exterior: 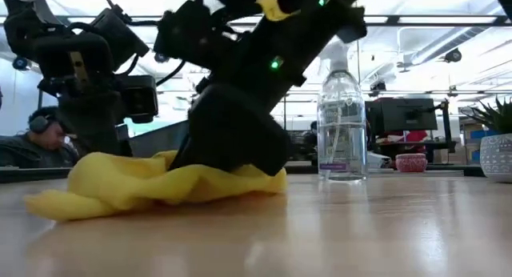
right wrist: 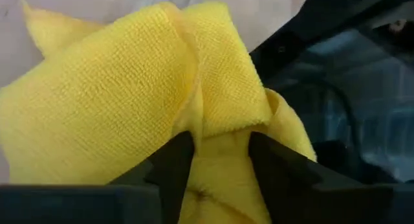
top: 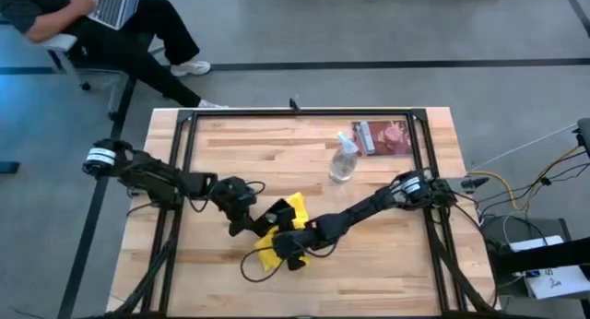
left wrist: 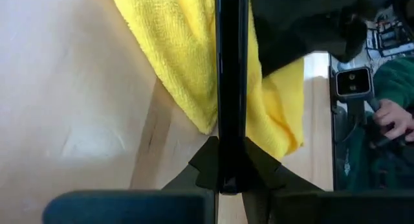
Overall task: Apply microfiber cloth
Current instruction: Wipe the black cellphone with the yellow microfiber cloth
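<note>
We found the microfiber cloth (right wrist: 116, 101) mid-table, soft and light, the right gripper (right wrist: 213, 162) pinching a raised fold while the left gripper (left wrist: 220, 166) clamped a thin dark slab (left wrist: 231, 68), probably the phone, edge-on.

A clear spray bottle (top: 343, 160) is standing upright on the wooden tabletop (top: 387, 264), up the table from the right hand and well apart from it. Just beyond the bottle, a flat reddish packet (top: 383, 136) is lying near the table's far edge. In the low view the bottle (exterior: 342, 125) is showing liquid inside and a label near its base. Past the table's far-left corner, a person (top: 111, 24) is sitting with an open laptop (top: 115, 4).
</note>
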{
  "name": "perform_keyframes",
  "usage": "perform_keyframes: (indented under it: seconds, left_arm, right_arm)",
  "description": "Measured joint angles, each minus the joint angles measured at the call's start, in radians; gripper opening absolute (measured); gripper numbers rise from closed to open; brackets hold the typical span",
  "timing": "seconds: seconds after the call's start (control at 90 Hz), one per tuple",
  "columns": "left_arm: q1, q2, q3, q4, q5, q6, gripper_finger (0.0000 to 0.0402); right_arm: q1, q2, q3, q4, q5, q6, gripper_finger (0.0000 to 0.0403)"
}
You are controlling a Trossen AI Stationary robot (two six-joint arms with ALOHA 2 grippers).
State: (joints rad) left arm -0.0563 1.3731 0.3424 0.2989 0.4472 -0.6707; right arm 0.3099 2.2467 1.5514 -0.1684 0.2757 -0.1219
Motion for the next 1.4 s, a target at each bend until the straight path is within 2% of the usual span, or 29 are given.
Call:
perform_keyframes:
  seconds: [0.078,0.167,0.211,0.267,0.422,0.622,0.733,0.944,1.033,1.111,1.4]
  left_arm:
    - [-0.002,0.0,0.0,0.003,-0.004,0.001,0.0016]
    - [-0.003,0.0,0.0,0.004,-0.011,0.0,0.0016]
    - [-0.007,0.0,0.0,0.005,-0.015,0.0,0.0016]
    - [-0.01,0.0,0.0,0.006,-0.021,0.0,0.0016]
    - [-0.035,0.0,-0.001,0.018,-0.043,-0.01,0.0016]
    - [-0.066,0.0,-0.003,0.031,-0.094,-0.03,0.0016]
    - [-0.078,0.0,-0.005,0.058,-0.121,-0.046,0.0016]
    - [-0.094,0.003,0.0,0.118,-0.17,-0.076,0.0016]
    - [-0.094,0.002,0.001,0.141,-0.177,-0.08,0.0016]
    - [-0.094,0.003,0.0,0.178,-0.181,-0.088,0.0016]
    - [-0.102,0.001,-0.004,0.225,-0.181,-0.117,0.0016]
  right_arm:
    - [0.003,0.004,0.001,-0.002,-0.002,-0.003,0.0103]
    - [0.01,0.001,0.001,-0.006,-0.03,-0.027,0.0029]
    - [0.016,-0.009,0.0,-0.013,-0.031,-0.049,0.0014]
    - [0.022,-0.035,-0.003,-0.032,0.0,-0.056,0.0011]
    - [0.029,-0.162,-0.001,-0.127,0.234,-0.12,0.0002]
    - [0.015,-0.213,-0.013,-0.165,0.293,-0.125,0.0001]
    - [0.002,-0.201,-0.013,-0.12,0.266,-0.117,0.0]
    - [-0.006,-0.083,-0.02,0.075,0.23,-0.106,0.0]
    - [-0.002,-0.07,-0.019,0.161,0.152,-0.067,0.0]
    - [0.002,-0.068,-0.019,0.199,0.153,-0.047,0.0]
    - [0.044,-0.166,-0.019,0.027,0.54,-0.191,0.0]
